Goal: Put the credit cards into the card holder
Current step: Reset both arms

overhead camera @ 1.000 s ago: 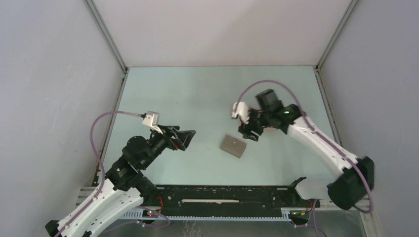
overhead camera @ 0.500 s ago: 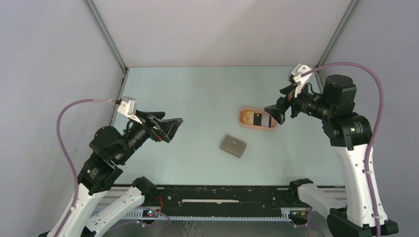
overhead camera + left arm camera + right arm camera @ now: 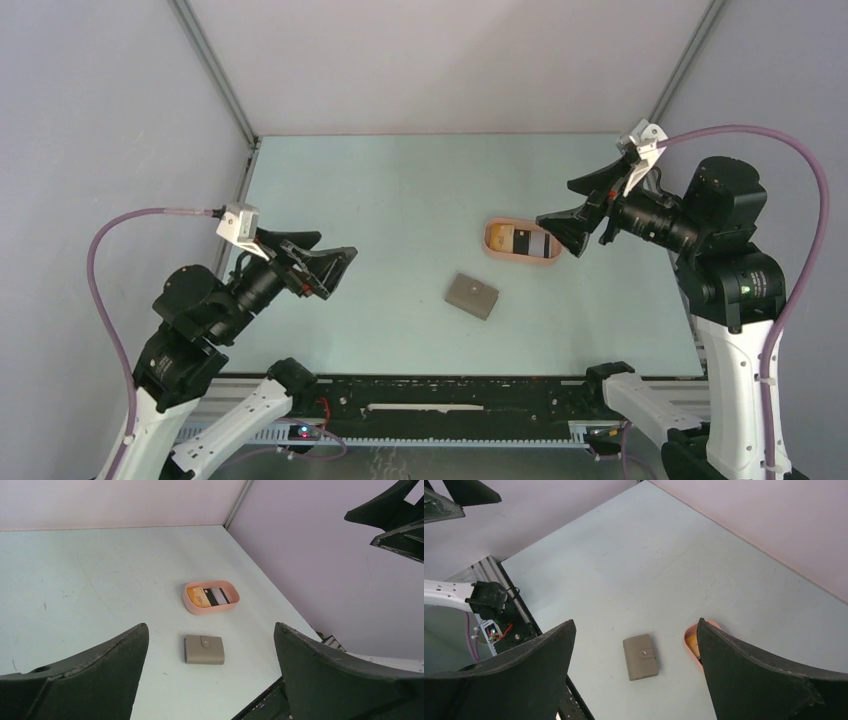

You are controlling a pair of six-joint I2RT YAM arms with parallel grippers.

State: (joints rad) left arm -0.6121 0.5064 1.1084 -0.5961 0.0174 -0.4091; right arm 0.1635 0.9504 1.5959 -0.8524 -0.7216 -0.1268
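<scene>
The left hand (image 3: 335, 262) hangs wide open and empty over the table's (image 3: 400, 190) left side. The closed grey card holder (image 3: 472, 296) lies near centre. Just beyond, the credit cards (image 3: 520, 241) sit in a peach tray (image 3: 487, 240). The right hand (image 3: 556, 202) hovers at the tray's right end, spread open and empty.

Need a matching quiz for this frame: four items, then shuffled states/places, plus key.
Items
1. card holder
2. orange-yellow card
3. peach tray
4. left pincer

States/places
A. open, empty, raised off the table
B. closed, lying flat on the table
C. inside the tray, at one end
D. holds the cards

Pairs: 1-B, 2-C, 3-D, 4-A
</scene>
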